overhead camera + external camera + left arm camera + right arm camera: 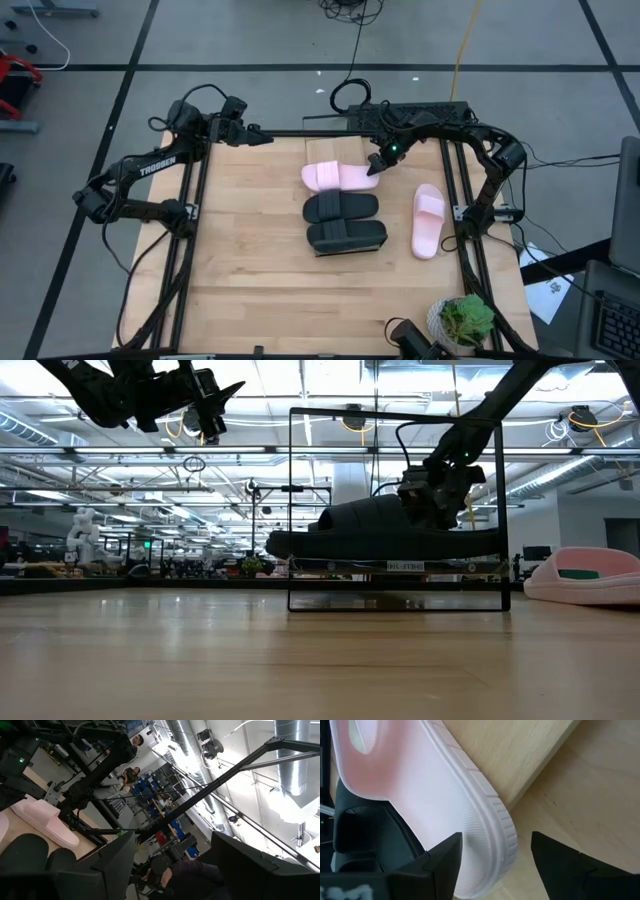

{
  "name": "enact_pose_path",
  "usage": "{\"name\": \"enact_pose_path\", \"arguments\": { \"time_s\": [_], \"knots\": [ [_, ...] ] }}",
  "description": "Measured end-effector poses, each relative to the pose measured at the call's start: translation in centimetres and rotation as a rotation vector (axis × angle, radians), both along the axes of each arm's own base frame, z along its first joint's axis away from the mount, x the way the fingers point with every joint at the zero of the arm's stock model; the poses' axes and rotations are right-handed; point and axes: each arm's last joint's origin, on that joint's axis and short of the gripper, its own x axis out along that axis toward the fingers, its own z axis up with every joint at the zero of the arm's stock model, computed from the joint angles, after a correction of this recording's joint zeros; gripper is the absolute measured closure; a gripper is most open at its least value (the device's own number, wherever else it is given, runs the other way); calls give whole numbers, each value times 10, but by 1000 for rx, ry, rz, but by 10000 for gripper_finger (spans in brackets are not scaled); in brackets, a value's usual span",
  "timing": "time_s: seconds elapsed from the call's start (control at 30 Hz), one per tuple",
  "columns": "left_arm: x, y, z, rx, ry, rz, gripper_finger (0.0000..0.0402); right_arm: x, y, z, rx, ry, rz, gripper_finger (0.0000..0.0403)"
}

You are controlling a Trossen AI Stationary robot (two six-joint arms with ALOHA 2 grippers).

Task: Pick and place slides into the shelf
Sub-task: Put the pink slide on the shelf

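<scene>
Slides sit near the middle of the overhead picture, and the right hand (pixel 374 166) hovers at the end of one pale pink slide (pixel 335 177), just above centre. Its two dark fingers (pixel 440 865) stand apart, with the slide's ribbed sole edge lying between and just ahead of them, not clamped. This pink slide lies across the narrow light-wood shelf (pixel 520 755), whose thin dark frame (pixel 292 510) shows as a tall rectangle in the table-level picture. Just below the pink slide in the overhead picture, the two black slides (pixel 343 221) lie side by side, one beneath the other. The second pink slide (pixel 428 221) lies apart on the bench (pixel 250 260), right of centre, near the right arm's base. The left hand (pixel 258 137) waits in the upper left of the overhead picture, raised above the bench's far edge, its fingers apart and holding nothing. A small green potted plant (pixel 464 320) stands at the lower right corner of the bench.
</scene>
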Motion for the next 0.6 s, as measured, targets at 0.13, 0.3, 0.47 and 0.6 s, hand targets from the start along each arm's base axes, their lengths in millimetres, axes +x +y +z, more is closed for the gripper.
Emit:
{"name": "enact_pose_path", "arguments": {
  "time_s": [0.13, 0.3, 0.47, 0.6],
  "knots": [
    [0, 0, 0, 0, 0, 0, 142, 0, 0, 0, 7, -3, -3, 174],
    [0, 0, 0, 0, 0, -1, 142, -2, -2, 1, 39, -24, -21, 174],
    [0, 0, 0, 7, -2, 0, 142, -9, -9, 1, 65, -28, -70, 174],
    [0, 0, 0, 9, -1, -3, 142, -16, -14, 1, 66, -27, -99, 174]
  ]
}}
